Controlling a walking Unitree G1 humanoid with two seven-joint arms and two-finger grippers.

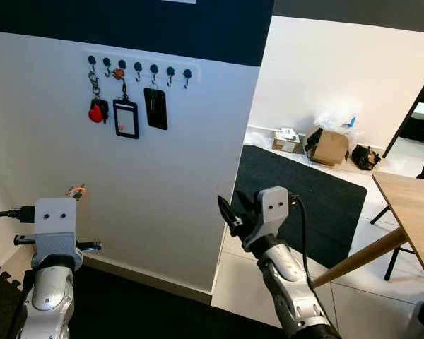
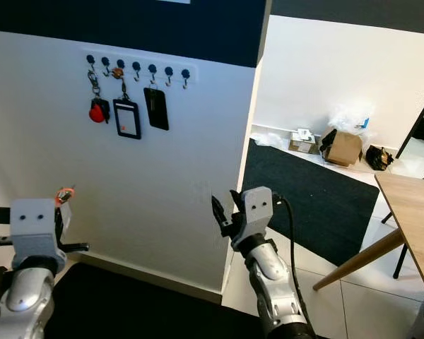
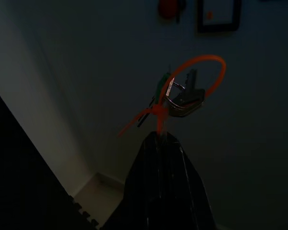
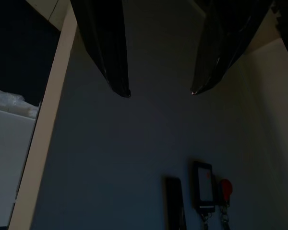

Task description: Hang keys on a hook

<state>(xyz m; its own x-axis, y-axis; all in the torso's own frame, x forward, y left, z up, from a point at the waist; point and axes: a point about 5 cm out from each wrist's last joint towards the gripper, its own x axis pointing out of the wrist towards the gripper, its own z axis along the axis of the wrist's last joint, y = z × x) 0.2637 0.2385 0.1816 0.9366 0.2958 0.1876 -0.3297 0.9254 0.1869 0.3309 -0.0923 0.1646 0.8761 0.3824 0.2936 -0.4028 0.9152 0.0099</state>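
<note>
The left gripper [image 3: 159,136] pinches the keys [image 3: 182,96] low by the white wall [image 1: 162,183], far under the hook rail [image 1: 138,68]. They could swing and miss a hook (only the thin orange loop [image 3: 206,64] can catch it). The keys are small, with green and silver bits. The right gripper [image 4: 158,91] hangs wide open, holding nothing.
</note>
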